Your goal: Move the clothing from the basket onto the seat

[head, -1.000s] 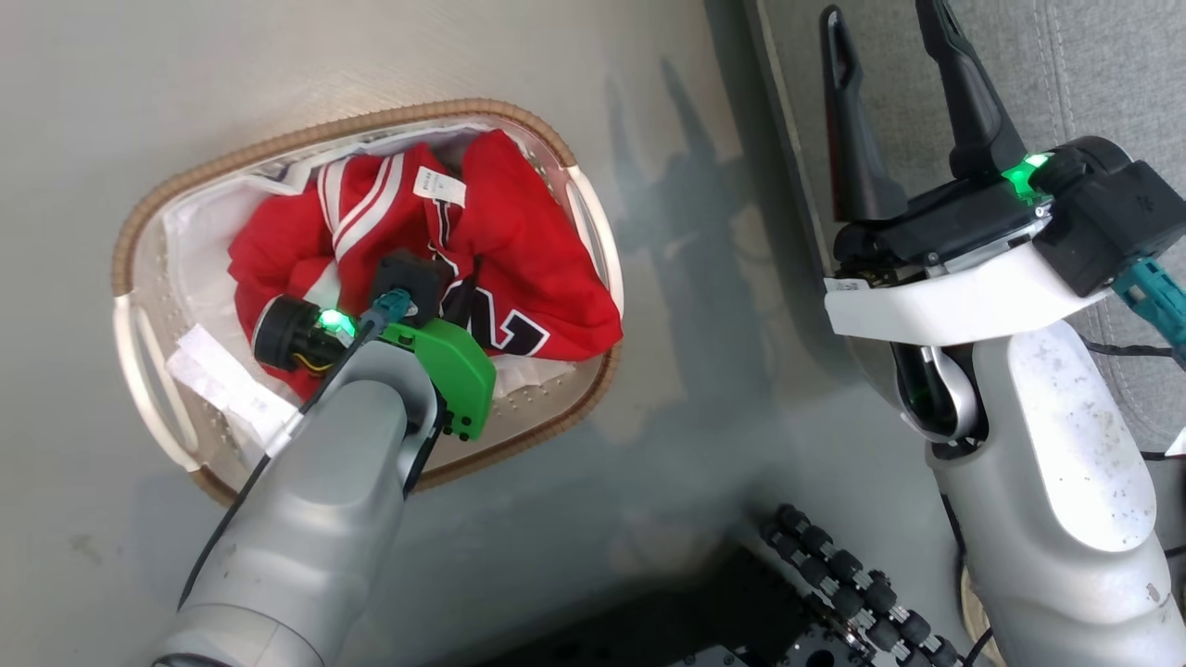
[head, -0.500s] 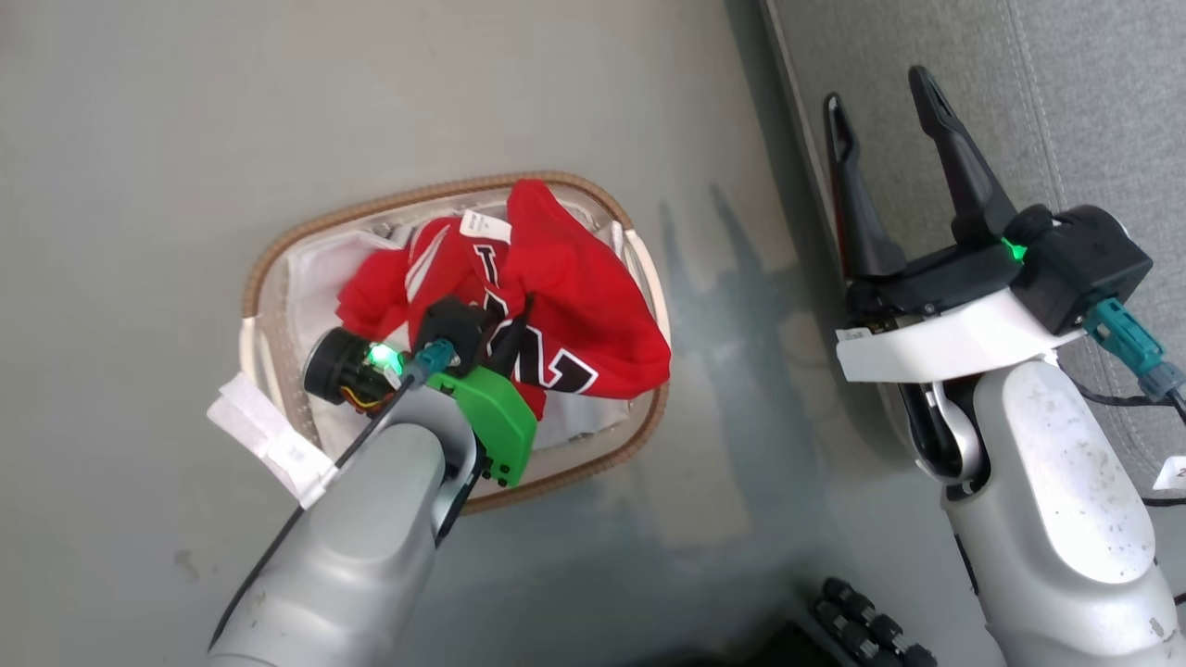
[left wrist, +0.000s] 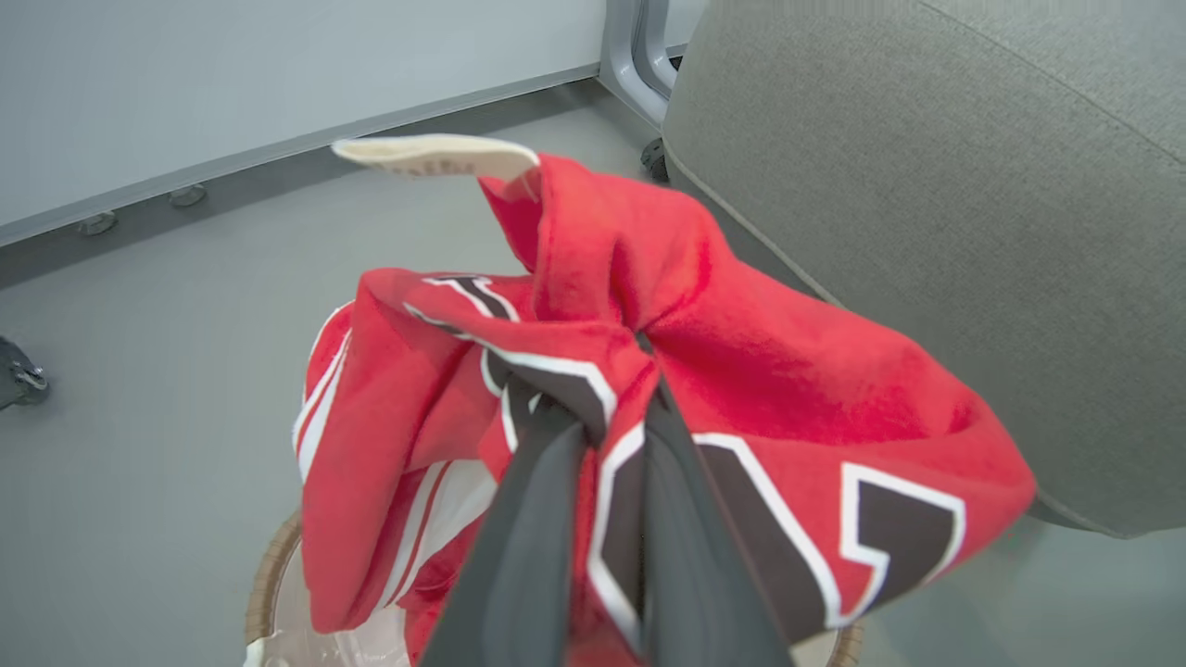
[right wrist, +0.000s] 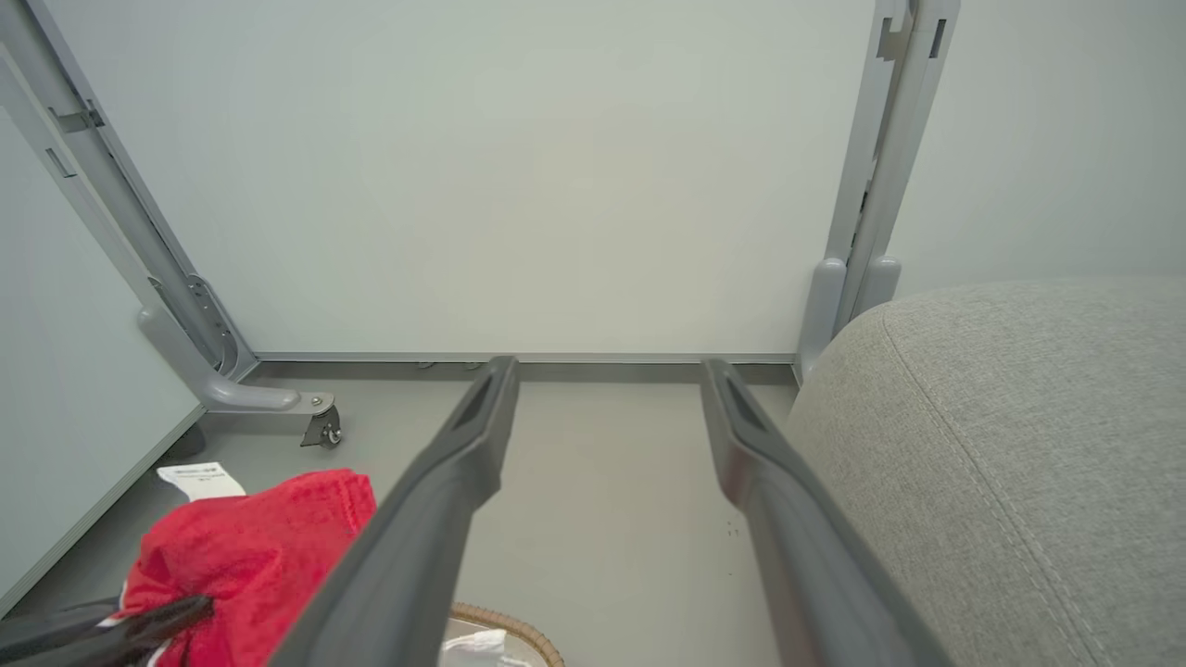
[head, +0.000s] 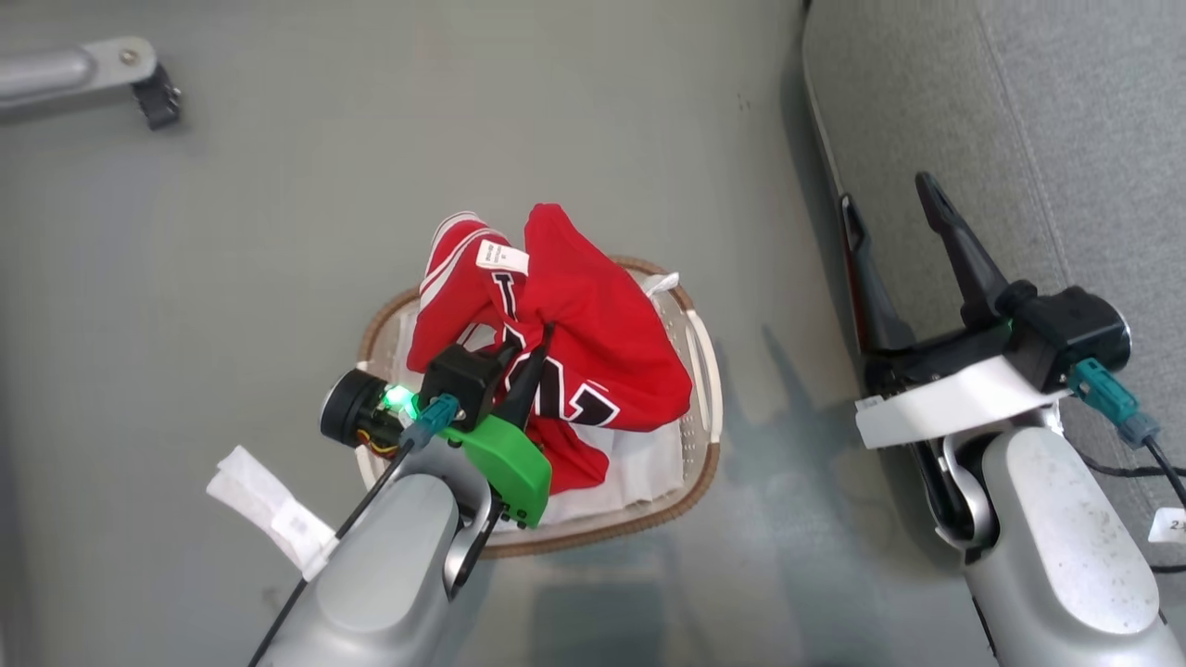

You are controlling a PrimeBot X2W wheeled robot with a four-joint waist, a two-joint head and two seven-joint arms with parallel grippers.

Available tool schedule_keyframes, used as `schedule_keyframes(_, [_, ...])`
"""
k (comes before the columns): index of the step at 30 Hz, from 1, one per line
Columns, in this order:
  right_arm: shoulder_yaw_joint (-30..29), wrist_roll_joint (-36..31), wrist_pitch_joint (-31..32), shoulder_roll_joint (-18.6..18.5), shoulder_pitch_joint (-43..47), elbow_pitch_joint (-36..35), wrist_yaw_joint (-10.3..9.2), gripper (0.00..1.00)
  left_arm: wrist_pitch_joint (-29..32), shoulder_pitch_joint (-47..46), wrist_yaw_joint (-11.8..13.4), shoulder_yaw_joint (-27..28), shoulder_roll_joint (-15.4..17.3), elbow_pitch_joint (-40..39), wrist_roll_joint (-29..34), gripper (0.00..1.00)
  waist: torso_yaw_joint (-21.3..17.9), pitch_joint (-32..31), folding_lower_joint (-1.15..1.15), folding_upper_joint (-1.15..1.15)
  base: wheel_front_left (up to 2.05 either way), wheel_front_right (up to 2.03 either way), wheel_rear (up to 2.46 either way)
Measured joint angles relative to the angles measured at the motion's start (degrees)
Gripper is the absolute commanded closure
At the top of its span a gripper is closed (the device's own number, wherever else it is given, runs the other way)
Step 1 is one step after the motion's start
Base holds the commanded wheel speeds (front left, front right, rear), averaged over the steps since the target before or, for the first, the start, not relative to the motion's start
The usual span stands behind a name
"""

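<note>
Left hand point(head: 530, 341) has its two dark fingers pressed together on a bunched fold of the clothing point(head: 602, 306), right at the black-and-white lettering in the middle of the head view. The red bundle hangs from that pinch above the basket point(head: 706, 435), with its lower folds trailing down toward the white liner point(head: 639, 468). Whether they clear the rim I cannot tell.

Right hand point(head: 888, 199) is spread wide and holds nothing, at the right of the frame beside the edge of the seat point(head: 1038, 111).

By the look of it the fabric is fairly thick but soft, so it will likely sag, swing and drag rather than keep a shape. A pinch through several gathered layers near the middle seems safest. A single-layer edge could slip, and the stripe-trimmed piece point(head: 449, 269) may drop away if only the jersey point(head: 621, 371) is caught.
</note>
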Motion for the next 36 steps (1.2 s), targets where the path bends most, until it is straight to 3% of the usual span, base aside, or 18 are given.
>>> schedule_keyframes(13, [-0.5,-0.4,0.0,0.0,5.3,2.5,0.00,0.00,0.0,5.5,-0.1,5.0,0.0,-9.3,3.2,1.00,3.1,-9.7,0.00,0.00,0.00,0.00,0.00])
schedule_keyframes(36, [-0.2,-0.4,0.0,0.6,10.0,5.3,0.00,0.00,0.0,6.4,-0.3,7.3,0.0,-21.3,3.7,1.00,5.9,-18.1,0.00,0.00,0.00,0.00,0.00])
